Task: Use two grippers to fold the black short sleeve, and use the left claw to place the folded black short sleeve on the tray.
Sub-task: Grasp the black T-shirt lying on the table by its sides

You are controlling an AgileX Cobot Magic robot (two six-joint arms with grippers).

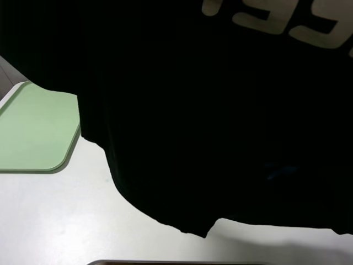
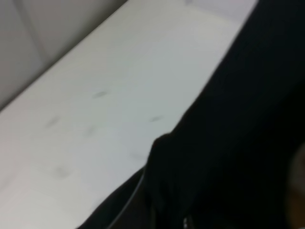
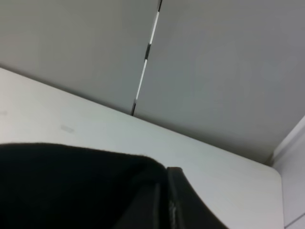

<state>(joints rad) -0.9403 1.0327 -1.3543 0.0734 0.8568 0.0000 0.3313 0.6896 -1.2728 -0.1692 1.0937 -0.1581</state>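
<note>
Black shirt (image 1: pixel 220 121) held up, pale lettering along its top, green tray (image 1: pixel 33 132) left of shirt, white table (image 1: pixel 55 221) beneath shirt, left gripper (image 2: pixel 136 207) and right gripper (image 3: pixel 172 198) dark against shirt, grip of either cannot be told.

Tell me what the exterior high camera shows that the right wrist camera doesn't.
Only the exterior high view shows the tray, pale green, at the left, and pale lettering. The right wrist view shows grey wall panels with a seam behind the table. Both show the black short sleeve and the white table.
</note>
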